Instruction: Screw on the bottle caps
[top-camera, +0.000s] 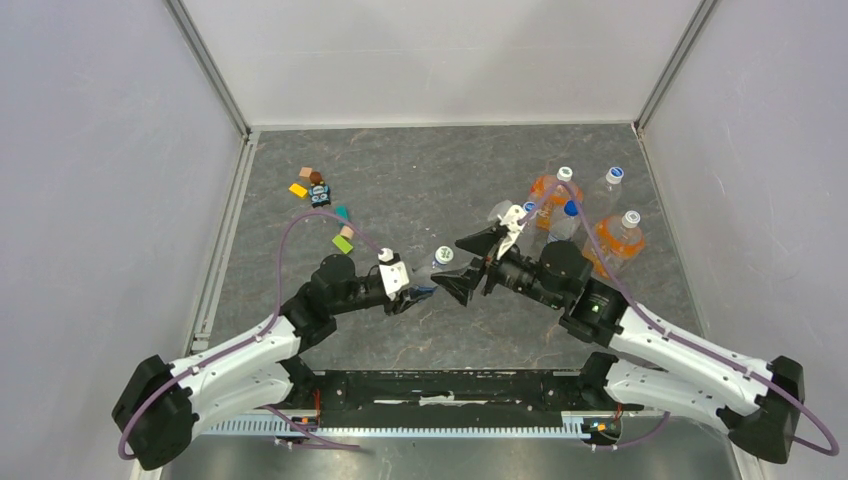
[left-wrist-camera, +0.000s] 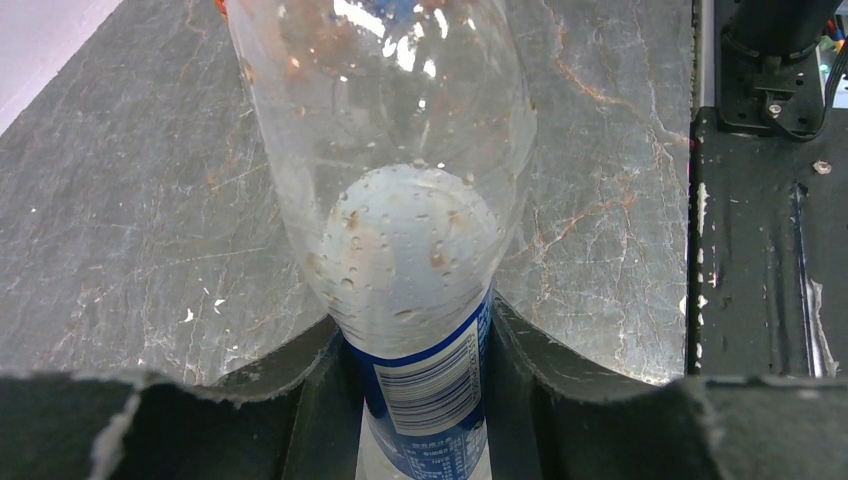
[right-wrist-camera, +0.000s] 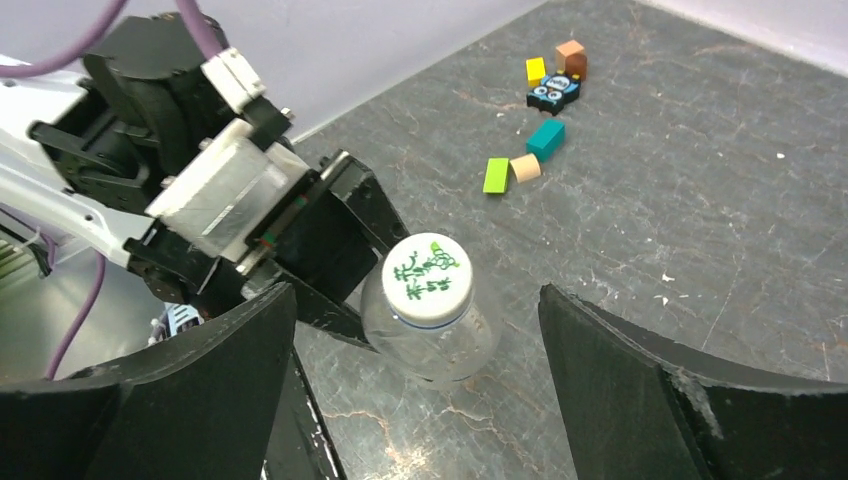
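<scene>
Clamping the blue-labelled bottle (left-wrist-camera: 400, 250), left gripper (top-camera: 420, 293) faces wide-open right gripper (top-camera: 460, 263) flanking its green-printed cap (right-wrist-camera: 428, 278).

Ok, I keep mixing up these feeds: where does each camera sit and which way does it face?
Top: above and behind the bases, looking down on the table; left arm and right arm show.
Left wrist: on the left arm, looking along the left claw at the bottle clamped in it.
Right wrist: on the right arm, looking past its open right claw at the bottle's cap.
Shared: top and right wrist both show the toy blocks.
</scene>
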